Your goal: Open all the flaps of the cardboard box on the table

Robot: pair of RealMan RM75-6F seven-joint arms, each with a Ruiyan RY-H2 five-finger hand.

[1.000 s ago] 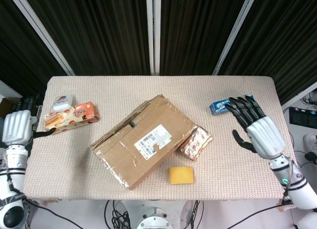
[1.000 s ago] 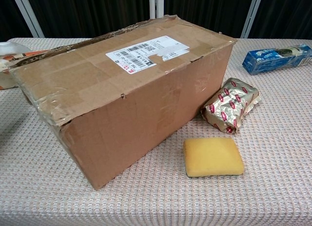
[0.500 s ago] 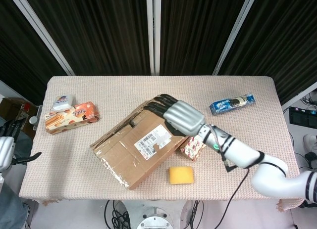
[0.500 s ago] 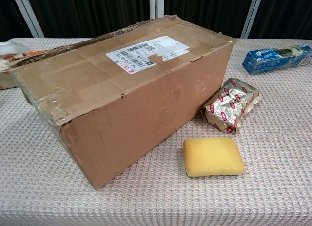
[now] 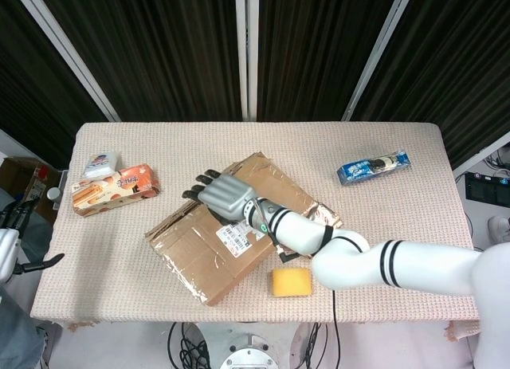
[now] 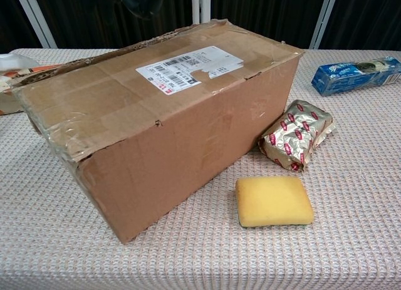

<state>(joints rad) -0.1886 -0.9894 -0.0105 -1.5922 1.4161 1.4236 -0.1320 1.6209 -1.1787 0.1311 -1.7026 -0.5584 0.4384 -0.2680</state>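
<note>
The cardboard box [image 5: 209, 253] lies at an angle in the middle of the table, flaps down, a white shipping label on top. The chest view shows the box [image 6: 156, 114] close up, with its top seam closed and torn tape along the edges. My right hand [image 5: 219, 194] is over the box's far top edge, fingers spread toward the left and holding nothing; whether it touches the cardboard I cannot tell. My right arm reaches across the box from the right. My left hand [image 5: 9, 243] hangs off the table's left edge, fingers apart and empty.
An orange snack box [image 5: 111, 187] and a white packet [image 5: 102, 162] lie at the far left. A blue biscuit pack [image 5: 373, 166] sits at the far right. A red-gold foil pack [image 6: 297, 134] and a yellow sponge [image 5: 292, 282] lie just right of the box.
My right hand has swept from the table's right side across to the box's far top edge. My left hand has drawn back off the left edge.
</note>
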